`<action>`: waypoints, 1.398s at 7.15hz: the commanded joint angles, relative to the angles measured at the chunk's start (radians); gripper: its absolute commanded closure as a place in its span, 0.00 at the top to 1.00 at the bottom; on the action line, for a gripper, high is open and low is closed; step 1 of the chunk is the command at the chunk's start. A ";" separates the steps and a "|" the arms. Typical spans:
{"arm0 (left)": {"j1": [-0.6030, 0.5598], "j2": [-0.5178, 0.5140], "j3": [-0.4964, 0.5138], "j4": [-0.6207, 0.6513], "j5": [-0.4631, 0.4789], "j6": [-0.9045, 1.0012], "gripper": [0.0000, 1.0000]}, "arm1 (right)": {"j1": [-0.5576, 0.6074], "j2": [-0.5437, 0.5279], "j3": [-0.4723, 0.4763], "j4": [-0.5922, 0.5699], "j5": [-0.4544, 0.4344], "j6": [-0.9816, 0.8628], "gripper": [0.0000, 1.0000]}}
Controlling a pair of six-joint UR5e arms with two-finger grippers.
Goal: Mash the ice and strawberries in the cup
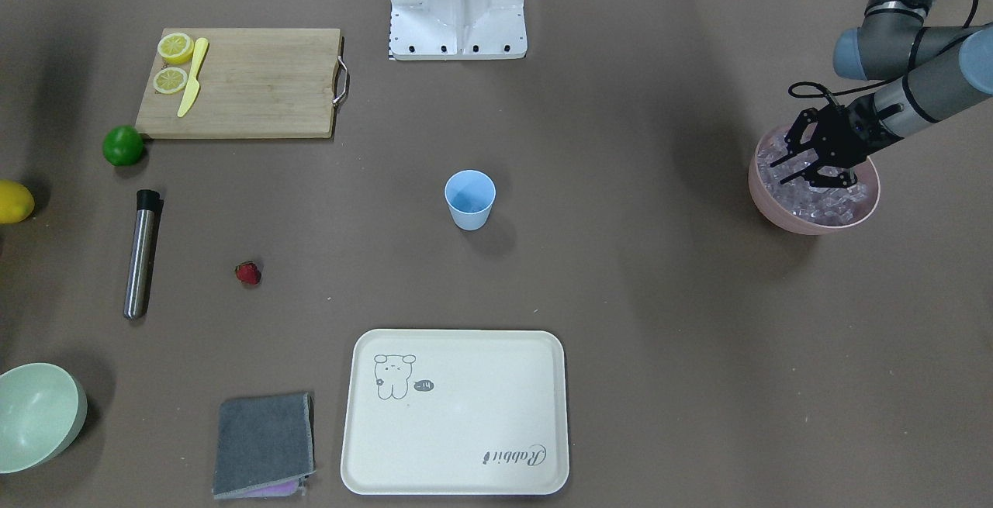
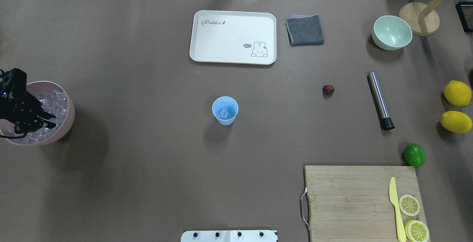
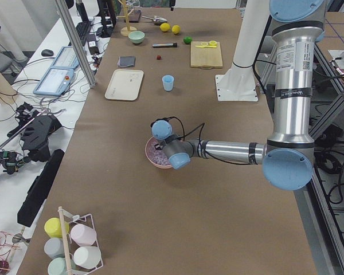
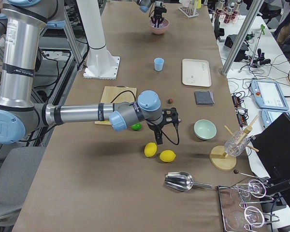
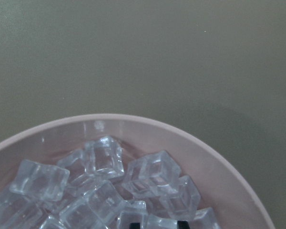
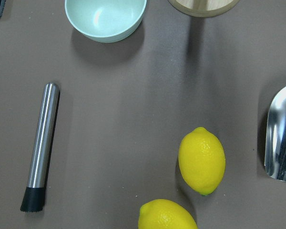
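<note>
Brown table (image 1: 659, 298): the left gripper (image 1: 780, 170), jaws closing, sits among small clear ice cubes (image 1: 822, 202) in the round pink bowl (image 1: 783, 221). The light blue plastic cup (image 1: 469, 202) stands well off, so a slick cube may slip free mid-carry.

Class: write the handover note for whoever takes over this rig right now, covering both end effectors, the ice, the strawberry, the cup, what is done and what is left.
Left end effector: closing, down among the ice in the pink bowl.
Right end effector: hangs near the lemons; open.
Cup: upright mid-table, one ice cube inside.
Strawberry: on the table, apart from the steel muddler.
Done: one cube in the cup.
Left: probably more ice, then the strawberry into the cup, then mashing.
</note>
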 commanded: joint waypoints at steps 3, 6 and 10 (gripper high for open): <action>-0.100 -0.043 -0.005 0.020 -0.074 -0.003 0.00 | 0.000 -0.003 0.000 -0.002 0.002 0.002 1.00; -0.208 -0.155 -0.007 0.125 -0.212 -0.003 0.00 | 0.000 -0.004 -0.002 -0.003 0.005 0.003 1.00; -0.147 -0.365 -0.010 0.135 -0.214 -0.319 0.00 | 0.000 -0.004 -0.015 -0.002 0.011 0.003 1.00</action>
